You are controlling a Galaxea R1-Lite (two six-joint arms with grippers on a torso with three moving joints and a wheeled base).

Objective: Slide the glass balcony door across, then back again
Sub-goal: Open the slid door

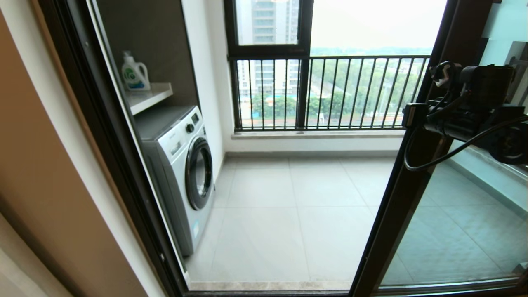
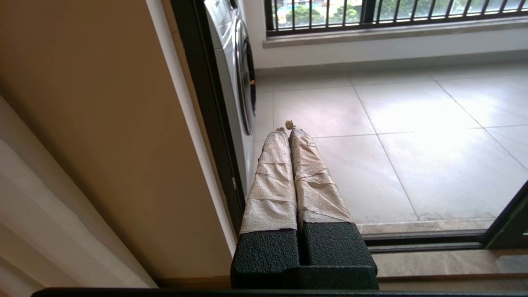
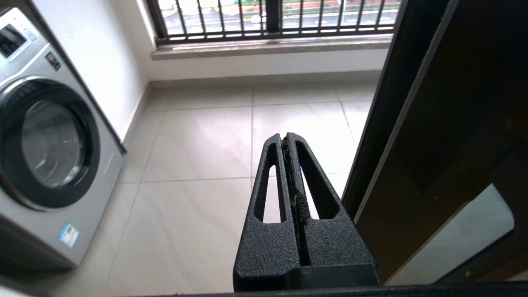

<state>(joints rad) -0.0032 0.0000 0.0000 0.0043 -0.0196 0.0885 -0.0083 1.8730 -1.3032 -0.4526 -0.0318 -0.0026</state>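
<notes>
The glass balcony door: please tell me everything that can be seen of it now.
The glass balcony door stands at the right side of the doorway, slid aside, so the opening to the tiled balcony is free. Its slim frame looks like dark brown-black metal; the clear glass panel shows the floor behind it. Its bottom edge sits in the dark floor track. The right gripper, shut, is close beside the frame's left edge; contact cannot be confirmed. No handle can be made out. The left gripper, shut, is away near the doorway's left side.
</notes>
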